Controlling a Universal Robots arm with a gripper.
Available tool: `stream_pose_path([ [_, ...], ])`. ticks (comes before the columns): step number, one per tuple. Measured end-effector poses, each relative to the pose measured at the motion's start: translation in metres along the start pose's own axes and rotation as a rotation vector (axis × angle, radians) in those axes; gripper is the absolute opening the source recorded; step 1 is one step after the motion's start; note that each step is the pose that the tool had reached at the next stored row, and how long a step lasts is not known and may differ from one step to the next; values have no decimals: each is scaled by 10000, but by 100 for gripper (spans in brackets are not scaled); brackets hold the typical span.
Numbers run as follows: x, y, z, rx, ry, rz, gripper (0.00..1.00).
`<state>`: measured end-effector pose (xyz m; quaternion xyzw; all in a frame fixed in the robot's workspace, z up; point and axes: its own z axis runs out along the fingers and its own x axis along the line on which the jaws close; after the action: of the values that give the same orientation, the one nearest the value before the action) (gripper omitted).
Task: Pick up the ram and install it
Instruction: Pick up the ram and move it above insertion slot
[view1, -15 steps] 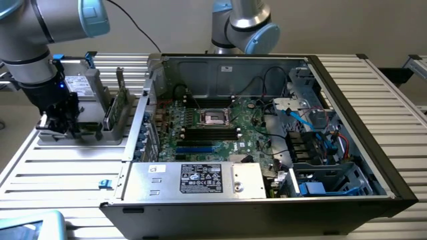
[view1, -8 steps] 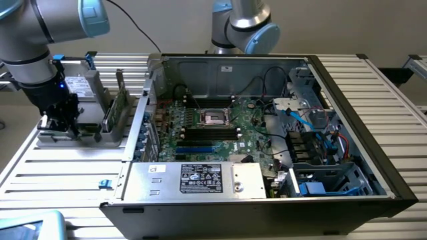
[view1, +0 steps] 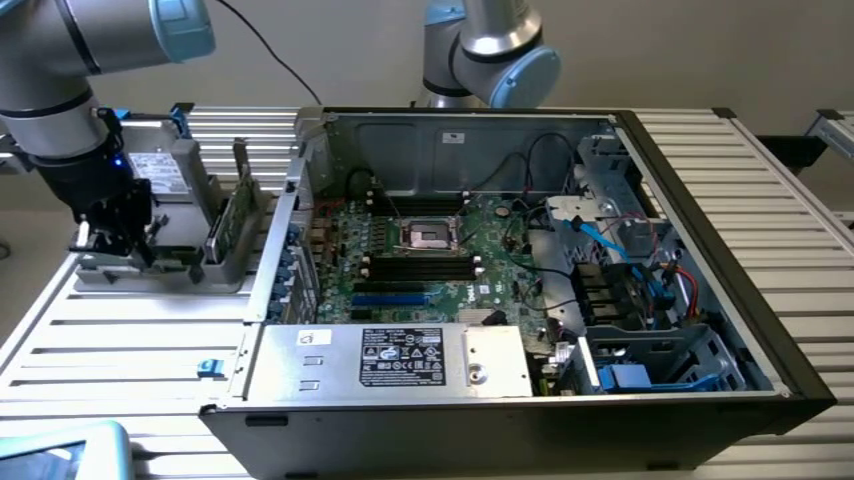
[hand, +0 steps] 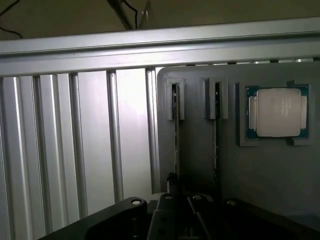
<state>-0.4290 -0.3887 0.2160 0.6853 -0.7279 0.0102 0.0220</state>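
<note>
The ram (hand: 176, 135) stands on its thin edge in a slot of the grey holder (hand: 200, 165). My gripper (hand: 178, 199) sits over the near end of that stick, fingers drawn in tight against both its sides. A second stick (hand: 215, 145) stands in the neighbouring slot. In the exterior view my gripper (view1: 114, 235) hangs low over the holder (view1: 160, 270) at the exterior view's left, beside the open computer case (view1: 534, 300). Another upright green stick (view1: 230, 225) stands at the holder's case side. The motherboard (view1: 400, 260) with its black memory slots (view1: 420, 266) lies inside the case.
A square silver processor chip (hand: 277, 112) rests in a pocket of the holder beside the slots. Ribbed aluminium table slats (hand: 75, 150) surround the holder. Cables, drive bays and a power supply (view1: 387, 360) crowd the case. A second robot arm (view1: 487, 50) stands behind the case.
</note>
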Motion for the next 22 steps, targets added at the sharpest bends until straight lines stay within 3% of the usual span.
stream_pose_path([
  [22, 50, -8, -959, 38, -11, -198, 13],
])
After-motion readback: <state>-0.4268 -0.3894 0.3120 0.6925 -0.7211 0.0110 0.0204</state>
